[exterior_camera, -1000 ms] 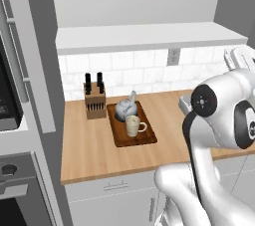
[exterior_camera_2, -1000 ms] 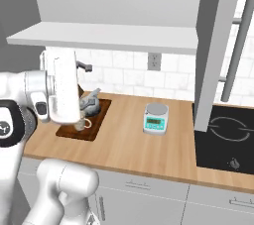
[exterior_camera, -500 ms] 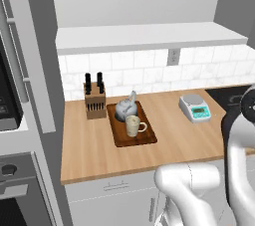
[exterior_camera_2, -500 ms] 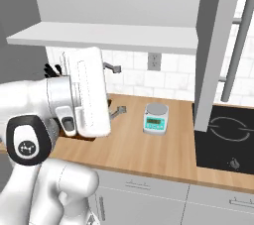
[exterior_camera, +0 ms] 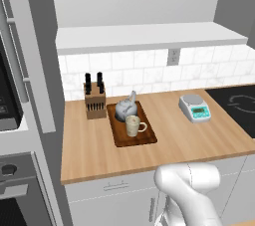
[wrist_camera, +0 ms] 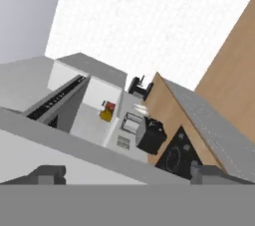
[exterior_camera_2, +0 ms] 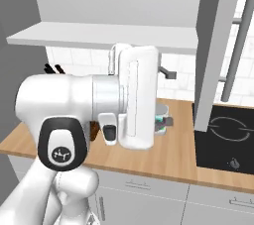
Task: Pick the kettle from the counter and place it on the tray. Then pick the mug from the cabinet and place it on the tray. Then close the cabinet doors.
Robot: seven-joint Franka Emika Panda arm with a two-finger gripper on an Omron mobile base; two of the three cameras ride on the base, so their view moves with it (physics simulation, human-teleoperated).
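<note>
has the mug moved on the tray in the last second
No. In the left base view the mug sits at the same spot on the tray, just in front of the kettle and right of the knife block.

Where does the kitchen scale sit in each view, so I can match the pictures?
Left base view: kitchen scale on the counter, right of the tray, left of the cooktop.
Right base view: a teal sliver of it beside the arm, left of the cooktop.
Hand view: too jumbled to tell.
Shared landmark: the black cooktop.
</note>
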